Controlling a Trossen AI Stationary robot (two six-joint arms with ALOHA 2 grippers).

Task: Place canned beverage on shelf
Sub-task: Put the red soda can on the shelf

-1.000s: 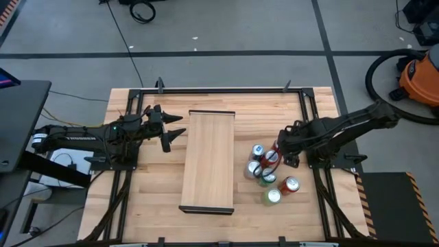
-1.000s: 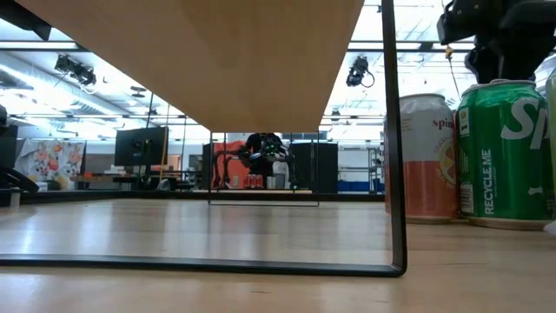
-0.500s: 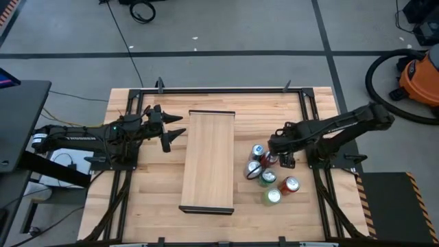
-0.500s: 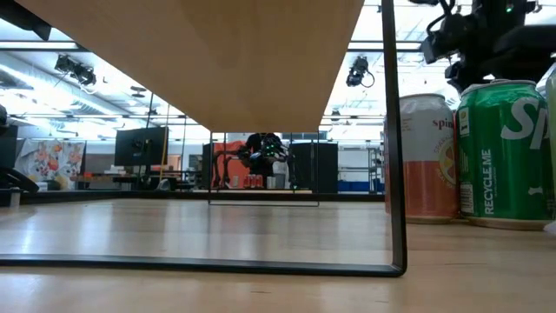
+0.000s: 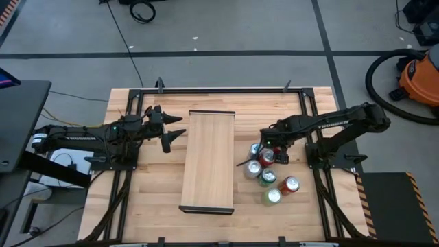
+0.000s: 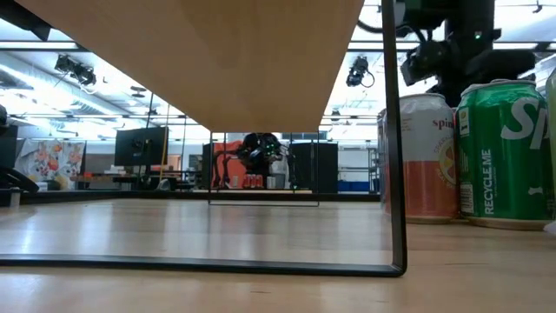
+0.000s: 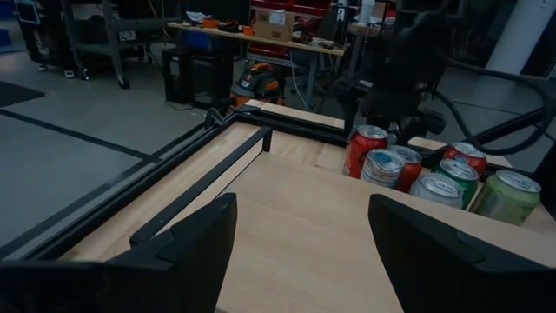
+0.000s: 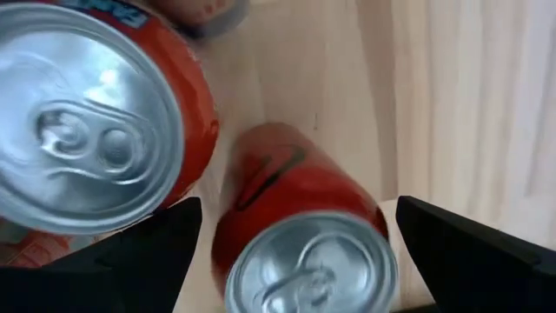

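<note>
From overhead I see the shelf (image 5: 208,162) lying lengthwise in the middle of the desk (image 5: 151,206), its board bare, with the cans clustered off its 3 o'clock side. My right tool (image 5: 269,152) hovers over the 12 o'clock end of that cluster, and its wrist camera looks straight down between two widely spread fingers (image 8: 148,248) at a red can (image 8: 300,235) standing upright beneath them; the fingers flank it without touching, so nothing is gripped. Another red can (image 8: 91,113) stands just beside it, its rim cut off by the frame edge, and a third can is only a sliver at the frame's far edge. In the overhead view the arm covers part of the cluster, so I cannot count those cans cleanly; a green can (image 5: 272,197) and a red-topped can (image 5: 291,184) sit clear at the 5 o'clock end. From desk height the shelf's underside fills the upper frame and only a pale orange can (image 6: 417,156) and a green one show fully. My left tool (image 5: 171,130) waits at the shelf's 9 o'clock side, fingers partly open on nothing.
</note>
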